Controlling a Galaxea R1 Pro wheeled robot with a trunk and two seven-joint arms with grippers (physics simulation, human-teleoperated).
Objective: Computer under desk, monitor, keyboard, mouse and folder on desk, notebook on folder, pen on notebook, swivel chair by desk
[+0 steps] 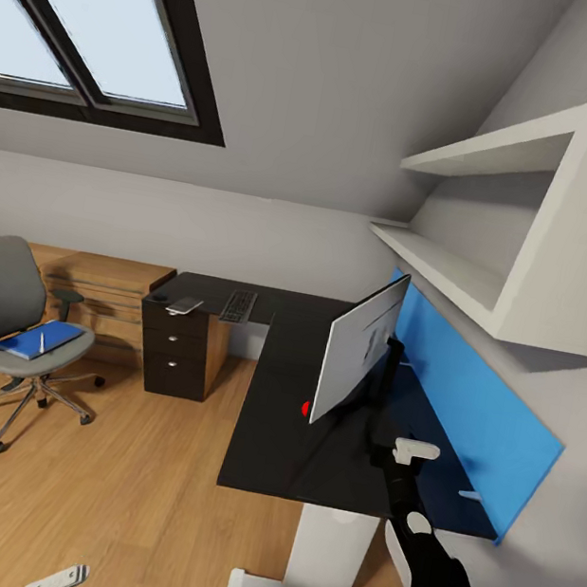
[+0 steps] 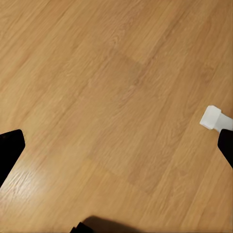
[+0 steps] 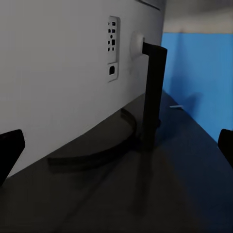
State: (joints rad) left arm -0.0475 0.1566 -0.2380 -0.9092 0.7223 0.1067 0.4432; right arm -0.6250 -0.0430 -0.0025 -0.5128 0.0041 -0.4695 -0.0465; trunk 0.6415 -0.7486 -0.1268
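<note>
The black-topped desk (image 1: pixel 276 445) carries the monitor (image 1: pixel 361 349), seen from behind and edge-on, on its thin stand (image 3: pixel 153 92) and curved base (image 3: pixel 97 153). My right gripper (image 1: pixel 410 452) hovers over the desk behind the monitor, open (image 3: pixel 116 145) and holding nothing. At the desk's far end lie the keyboard (image 1: pixel 239 305), the notebook (image 1: pixel 183 306) and the small dark mouse (image 1: pixel 160 295). The swivel chair (image 1: pixel 0 290) stands apart at the left, with the blue folder (image 1: pixel 40 340) and the white pen (image 1: pixel 41 342) on its seat. Down low, my left gripper (image 1: pixel 58 579) hangs open (image 2: pixel 116 145) over bare floor. The computer is out of view.
A blue wall panel (image 1: pixel 476 403) runs behind the desk, under white shelves (image 1: pixel 452 269). The dark drawer unit (image 1: pixel 173 349) stands under the far end beside a light-wood chest (image 1: pixel 102 284). The desk's white leg (image 1: pixel 324 554) and foot (image 2: pixel 213 118) rest on wood floor (image 1: pixel 123 495).
</note>
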